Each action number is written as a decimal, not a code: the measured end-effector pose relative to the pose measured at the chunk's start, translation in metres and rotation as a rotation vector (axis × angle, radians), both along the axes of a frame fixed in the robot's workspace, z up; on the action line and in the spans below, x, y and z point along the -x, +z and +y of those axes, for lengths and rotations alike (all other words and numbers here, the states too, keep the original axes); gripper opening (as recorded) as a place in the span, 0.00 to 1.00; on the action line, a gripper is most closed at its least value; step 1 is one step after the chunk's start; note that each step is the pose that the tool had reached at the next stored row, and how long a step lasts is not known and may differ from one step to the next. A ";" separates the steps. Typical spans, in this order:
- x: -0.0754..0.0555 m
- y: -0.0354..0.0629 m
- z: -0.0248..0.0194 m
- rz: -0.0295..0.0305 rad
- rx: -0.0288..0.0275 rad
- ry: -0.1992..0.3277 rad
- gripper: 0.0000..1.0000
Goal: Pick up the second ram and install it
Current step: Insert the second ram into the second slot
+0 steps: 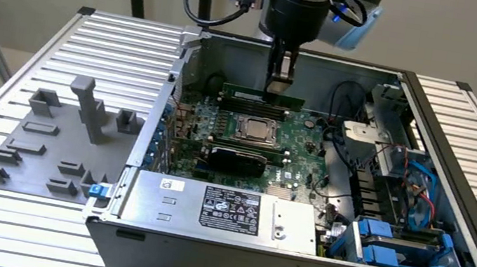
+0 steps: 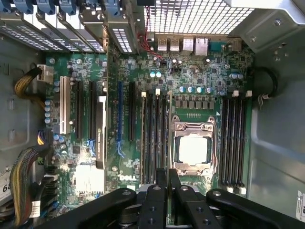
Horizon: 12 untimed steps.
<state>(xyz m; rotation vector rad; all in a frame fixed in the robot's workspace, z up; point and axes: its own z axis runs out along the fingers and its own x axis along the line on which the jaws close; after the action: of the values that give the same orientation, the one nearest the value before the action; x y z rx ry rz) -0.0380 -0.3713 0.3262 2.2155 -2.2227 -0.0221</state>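
My gripper (image 1: 276,89) reaches down into the open computer case, its fingers shut on the top edge of the second ram (image 1: 246,95). This long green stick stands on edge just behind the silver CPU socket (image 1: 258,131) in the exterior view. In the wrist view the shut gripper (image 2: 167,175) shows, and the ram (image 2: 169,126) runs away from it as a thin line. It lies over the black memory slots (image 2: 156,133) beside the CPU socket (image 2: 193,149). I cannot tell whether the stick is seated in a slot or held just above it.
A grey fixture plate with upright blocks (image 1: 58,142) lies on the ribbed table at the exterior view's left. Inside the case are the power supply (image 1: 218,208) at the front, blue drive bays (image 1: 391,248) at the right and loose cables (image 1: 357,101). Case walls (image 1: 176,75) surround the board.
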 end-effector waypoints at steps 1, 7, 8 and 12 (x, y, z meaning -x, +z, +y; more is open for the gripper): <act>0.000 -0.0018 0.0000 0.0000 0.0000 -0.001 0.14; 0.000 -0.0127 0.0000 0.0001 0.0001 -0.007 0.14; 0.000 -0.0145 0.0000 0.0000 -0.0001 -0.008 0.14; 0.001 -0.0218 0.0000 0.0001 0.0000 -0.011 0.14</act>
<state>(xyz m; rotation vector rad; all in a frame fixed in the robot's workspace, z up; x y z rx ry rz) -0.0387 -0.3713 0.3043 2.2034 -2.2347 -0.0222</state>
